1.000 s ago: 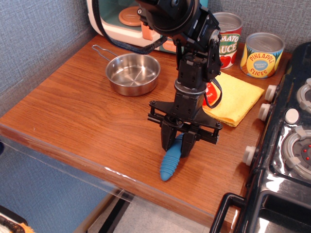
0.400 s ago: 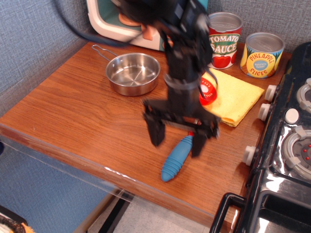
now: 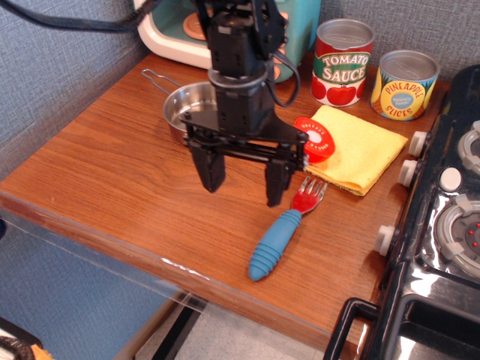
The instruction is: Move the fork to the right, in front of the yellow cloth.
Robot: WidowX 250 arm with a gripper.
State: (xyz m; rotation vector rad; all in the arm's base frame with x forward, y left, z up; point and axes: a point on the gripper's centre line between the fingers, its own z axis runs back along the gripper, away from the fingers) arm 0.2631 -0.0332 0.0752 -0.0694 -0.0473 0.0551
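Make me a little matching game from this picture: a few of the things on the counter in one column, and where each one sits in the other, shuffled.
Things:
1. fork
2. yellow cloth
3. steel pan
4. pineapple slices can

Places:
A. at the back right, next to the tomato sauce can
B. partly hidden behind the arm, toward the back left
C. lying flat in front of the two cans, a toy tomato half at its left edge
D. lying free on the wood near the front edge, just in front of the cloth

Pairs: 1-D, 2-C, 3-B, 4-A

The gripper hangs above the counter with its jaws open, holding nothing.
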